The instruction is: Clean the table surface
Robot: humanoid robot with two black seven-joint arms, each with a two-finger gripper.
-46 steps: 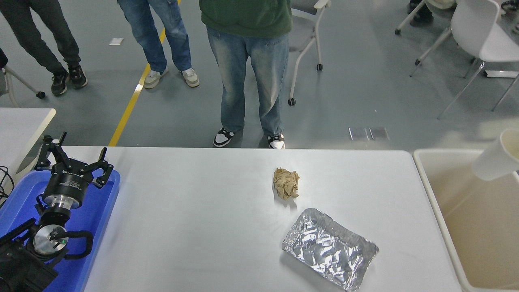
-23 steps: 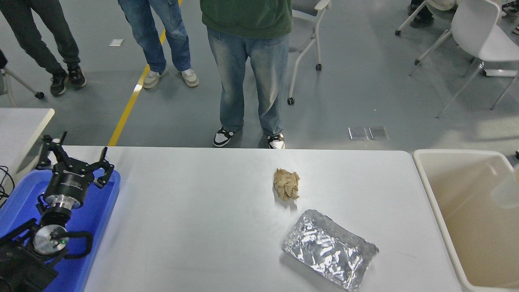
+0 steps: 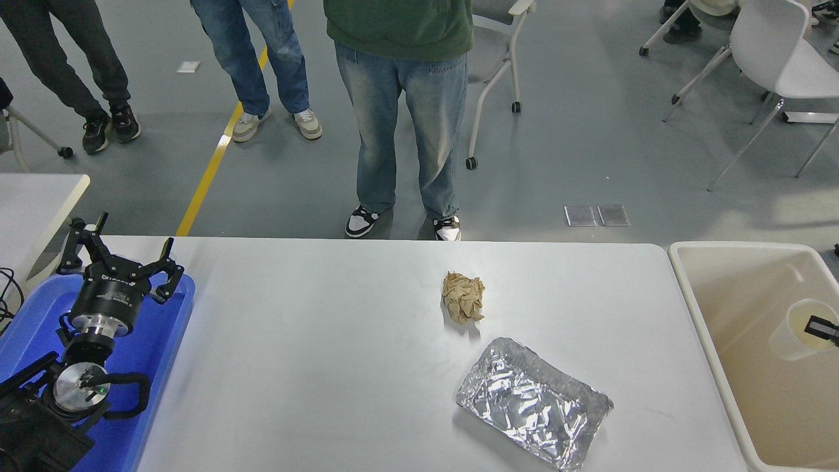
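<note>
Head view shows us the whole table from above. At the far left our left gripper (image 3: 118, 259) sits parked over the blue tray (image 3: 157, 341), its fingers spread wide and holding nothing. Next comes the table surface (image 3: 314, 354), big and white, filling the middle of the picture. On it, right of the middle, lies a crumpled brown paper ball (image 3: 463, 297), and just in front of that a wrinkled foil packet (image 3: 534, 402) (it looks empty). At the far right stands a beige bin (image 3: 711, 328) touching the table's edge, with a white cup (image 3: 799, 328) down inside it. A small black bit of our right gripper (image 3: 822, 326) pokes in from the picture's edge by the cup.

We think two things still need clearing away. The foil packet is thin and bendy, so a hard squeeze could crush it or make it slip. The paper ball is light and could roll off if we bump it. A person (image 3: 400, 105) stands close to the far side, so a wide swing could come too near.

Most of the right gripper is cut off, so we cannot tell if it is open or closed, or if it holds the cup.
</note>
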